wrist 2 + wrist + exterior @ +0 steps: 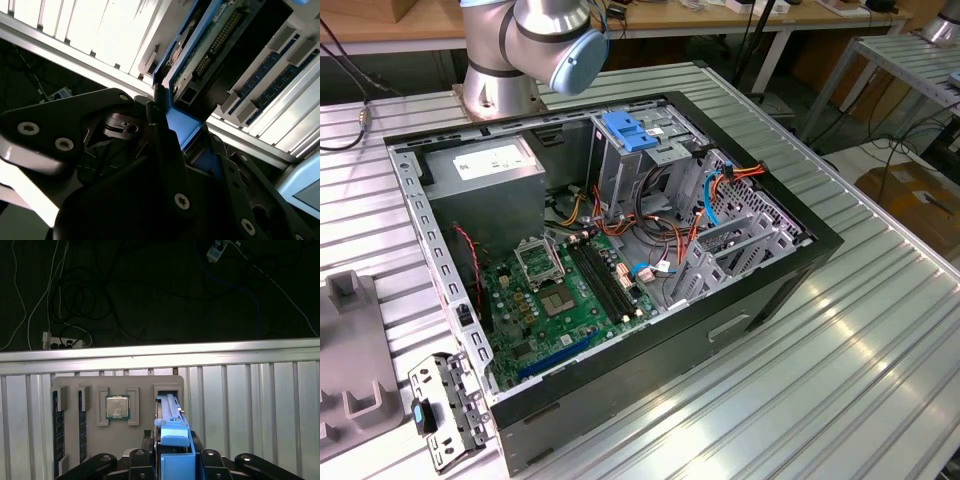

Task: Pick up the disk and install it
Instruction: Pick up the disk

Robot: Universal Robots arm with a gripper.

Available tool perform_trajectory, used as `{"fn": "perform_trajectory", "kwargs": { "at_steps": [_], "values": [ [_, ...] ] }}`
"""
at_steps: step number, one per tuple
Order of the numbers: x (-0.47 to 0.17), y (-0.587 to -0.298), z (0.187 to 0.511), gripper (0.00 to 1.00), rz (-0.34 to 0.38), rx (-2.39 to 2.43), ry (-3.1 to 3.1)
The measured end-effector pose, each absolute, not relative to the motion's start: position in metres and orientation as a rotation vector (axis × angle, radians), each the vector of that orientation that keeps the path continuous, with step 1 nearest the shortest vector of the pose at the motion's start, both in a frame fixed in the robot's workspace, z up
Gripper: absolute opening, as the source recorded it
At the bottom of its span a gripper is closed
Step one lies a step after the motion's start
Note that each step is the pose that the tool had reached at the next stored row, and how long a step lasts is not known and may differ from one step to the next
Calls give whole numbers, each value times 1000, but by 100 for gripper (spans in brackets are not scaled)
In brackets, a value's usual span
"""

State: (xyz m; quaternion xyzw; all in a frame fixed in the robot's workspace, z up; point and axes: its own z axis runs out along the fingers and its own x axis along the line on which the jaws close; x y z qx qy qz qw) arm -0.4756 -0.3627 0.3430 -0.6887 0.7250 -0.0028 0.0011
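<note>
The disk (pixel 169 412) stands on edge in a slot of a grey holder tray (pixel 142 382), its blue carrier frame (pixel 175 447) toward the camera. In the second wrist view the disk (pixel 205 50) shows its green circuit-board side and its blue edge. My gripper (pixel 175 440) has one black finger pressed against each side of the blue frame, and it appears shut on the disk; in the second wrist view the gripper (pixel 186 131) clasps the same blue edge. The open computer case (pixel 790 270) lies on the ribbed metal table, with its drive cage (pixel 625 165) topped by a blue handle.
The holder tray also carries a processor chip (pixel 117 406) and memory sticks (pixel 58 430). Inside the case are a motherboard (pixel 550 300), a grey power-supply box (pixel 485 165) and loose cables. A grey moulded block (pixel 350 360) and a metal bracket (pixel 445 410) lie at the exterior view's left. The arm's base (pixel 505 60) stands behind the case.
</note>
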Motion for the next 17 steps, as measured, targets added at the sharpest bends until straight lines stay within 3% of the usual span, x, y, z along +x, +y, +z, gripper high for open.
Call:
{"fn": "perform_trajectory", "kwargs": {
  "at_steps": [17],
  "values": [
    [-476,-363,354,37,-10,-2163,2277]
  ]
}}
